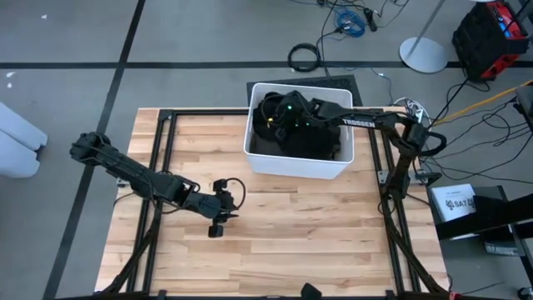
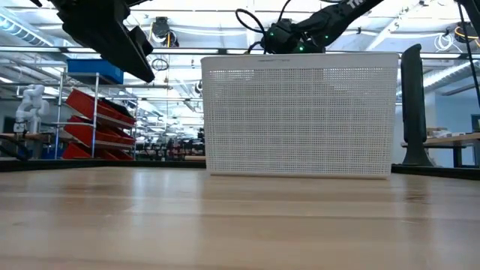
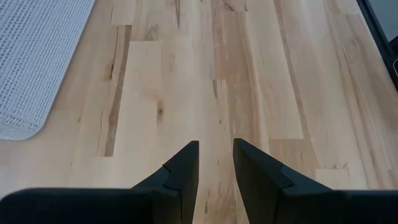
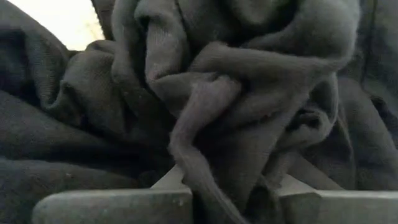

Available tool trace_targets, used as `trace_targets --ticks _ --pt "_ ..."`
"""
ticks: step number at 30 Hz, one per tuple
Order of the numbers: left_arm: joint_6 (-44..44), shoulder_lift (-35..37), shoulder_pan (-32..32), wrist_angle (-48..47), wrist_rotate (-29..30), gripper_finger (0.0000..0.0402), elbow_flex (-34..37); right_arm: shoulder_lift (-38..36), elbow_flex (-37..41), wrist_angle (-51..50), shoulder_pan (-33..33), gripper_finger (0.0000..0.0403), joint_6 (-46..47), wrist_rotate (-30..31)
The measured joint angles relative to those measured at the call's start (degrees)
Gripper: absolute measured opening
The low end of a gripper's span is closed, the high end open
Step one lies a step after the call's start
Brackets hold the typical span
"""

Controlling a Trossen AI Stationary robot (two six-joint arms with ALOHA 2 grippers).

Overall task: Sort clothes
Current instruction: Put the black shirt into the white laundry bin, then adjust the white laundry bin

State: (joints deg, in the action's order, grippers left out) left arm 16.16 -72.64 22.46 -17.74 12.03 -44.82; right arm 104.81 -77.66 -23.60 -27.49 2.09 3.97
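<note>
Right end effector is pinching a dark garment inside the bin, but opening to let it go, while left end effector is hovering part-open and empty over the bench.

The bin stands at the table's far edge, toward the right side, and blocks passage there; its walls rise well above the wood. Dark clothes fill it, and the right gripper reaches in from the right side, its arm crossing the bin's right rim. The left gripper hangs over the table's middle, left of centre. The near half and the near right corner lie bare wood.
</note>
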Motion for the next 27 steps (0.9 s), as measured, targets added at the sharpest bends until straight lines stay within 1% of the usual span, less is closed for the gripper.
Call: trace_targets --ticks 3,10,15,17,20,27 --pt "0.0 0.0 0.0 0.4 0.0 0.0109 0.0 -1.3 0.2 0.3 0.0 0.0079 -0.5 -1.9" --pt "0.0 0.0 0.0 0.5 -1.4 0.0109 0.0 -8.1 0.6 0.4 0.2 0.0194 4.8 -3.1" --pt "0.5 0.0 0.1 0.5 -1.7 0.0109 0.0 -13.7 0.6 -0.8 0.2 0.0252 6.7 -3.1" --pt "1.4 0.0 0.1 0.5 -2.6 0.0109 0.0 -15.8 0.6 -2.2 0.2 0.0266 7.4 -3.0" --pt "1.5 0.0 0.1 0.5 -3.2 0.0109 0.0 -18.9 0.5 -5.0 0.2 0.0277 7.8 -3.0" --pt "1.7 0.0 0.1 0.5 -3.3 0.0109 0.0 -26.5 0.3 -12.8 0.3 0.0268 11.8 -2.3"
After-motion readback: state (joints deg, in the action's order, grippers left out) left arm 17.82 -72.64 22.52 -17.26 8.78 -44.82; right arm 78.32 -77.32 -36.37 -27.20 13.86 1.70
